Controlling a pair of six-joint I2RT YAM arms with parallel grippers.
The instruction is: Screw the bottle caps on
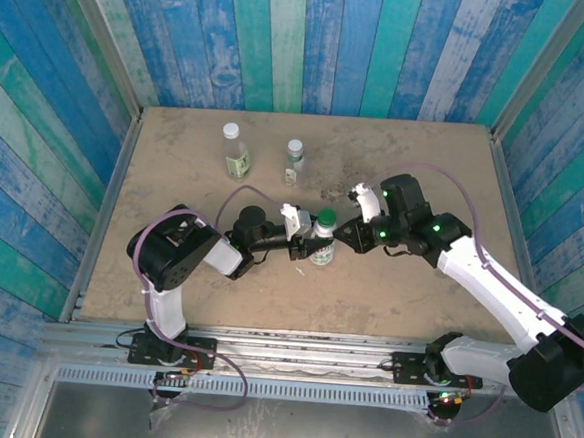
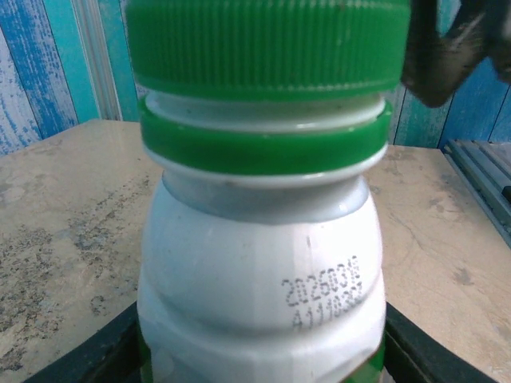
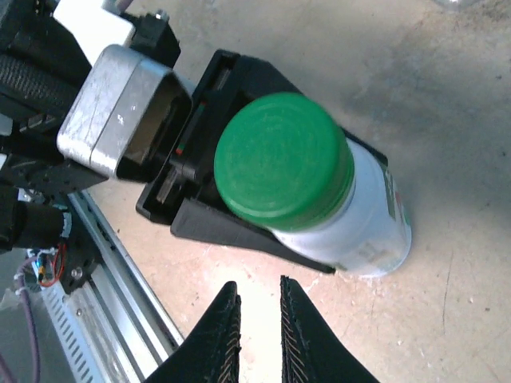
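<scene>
Green ribbed cap [image 3: 283, 159] sits on the white bottle [image 1: 321, 249] at table [image 1: 397, 297] centre, left gripper [image 1: 305, 246] clamped around its body from 9 o'clock. Right gripper [image 3: 254, 319], fingers nearly together and empty, hangs just at 3 o'clock. Left wrist view reads a printed date code [image 2: 323, 297]. At 12 o'clock stand two clear white-capped bottles [image 1: 236, 153].

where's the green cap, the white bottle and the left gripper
green cap [image 3: 283, 159]: right wrist view, centre of its flat top
white bottle [image 2: 255, 279]: left wrist view, white shoulder by the printed date code
left gripper [image 1: 305, 242]: top external view, fingers around the bottle
</scene>
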